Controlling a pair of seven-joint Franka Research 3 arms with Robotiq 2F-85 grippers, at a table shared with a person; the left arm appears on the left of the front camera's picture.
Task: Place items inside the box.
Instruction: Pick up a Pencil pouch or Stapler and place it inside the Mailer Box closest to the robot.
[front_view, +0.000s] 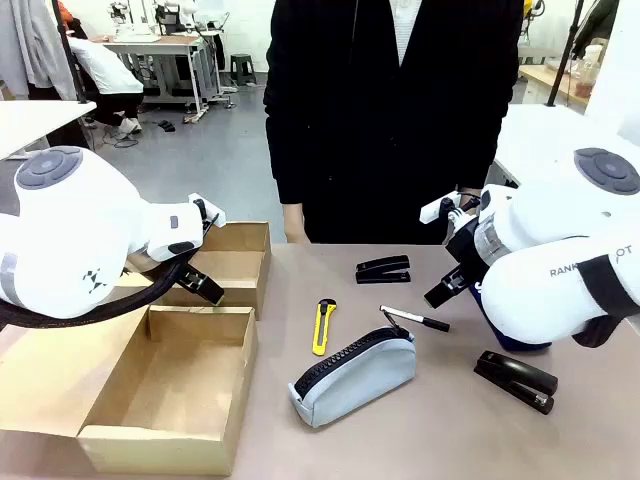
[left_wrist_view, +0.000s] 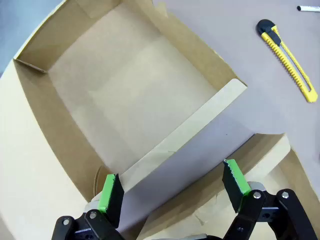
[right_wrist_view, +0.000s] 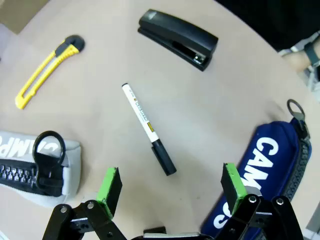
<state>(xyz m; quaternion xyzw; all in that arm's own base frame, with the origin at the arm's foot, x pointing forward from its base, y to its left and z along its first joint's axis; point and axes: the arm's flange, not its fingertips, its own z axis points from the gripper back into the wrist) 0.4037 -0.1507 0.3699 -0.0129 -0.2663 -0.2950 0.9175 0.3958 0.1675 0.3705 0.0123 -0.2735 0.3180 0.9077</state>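
Left tool (left_wrist_view: 173, 183) gapes over box (left_wrist_view: 125, 85) edge, right tool (right_wrist_view: 171, 185) gapes above marker (right_wrist_view: 148, 128).

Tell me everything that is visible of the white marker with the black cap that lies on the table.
The white marker with the black cap is a slim, round pen, plastic by its look. Its white barrel carries a narrow label with yellowish print, too small to read. The cap is on. It lies flat on the beige table, between the grey zip pouch and the dark blue pouch with white lettering, apart from both. Only the table touches it.
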